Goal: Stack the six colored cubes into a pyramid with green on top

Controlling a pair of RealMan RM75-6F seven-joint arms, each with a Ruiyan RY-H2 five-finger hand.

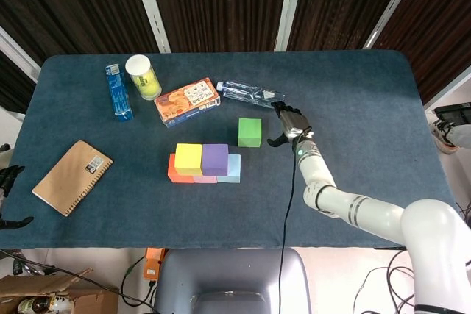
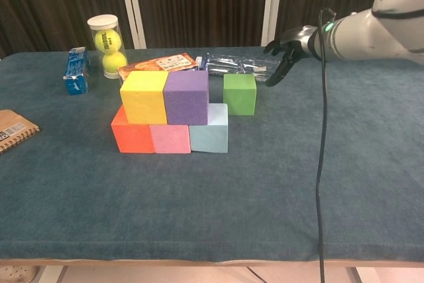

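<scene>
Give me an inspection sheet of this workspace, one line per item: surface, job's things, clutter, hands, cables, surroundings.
Surface: blue cloth-covered table.
Job's things: orange cube, pink cube and light blue cube in a row; yellow cube and purple cube on top; green cube on the cloth behind, unstacked.
Clutter: tennis ball tube, blue pack, orange box, plastic bottle, notebook.
Hands: right hand empty, fingers apart, right of the green cube; left hand at the table's left edge, state unclear.
Cables: black cable hanging from the right arm.
Surroundings: dark curtains behind.
</scene>
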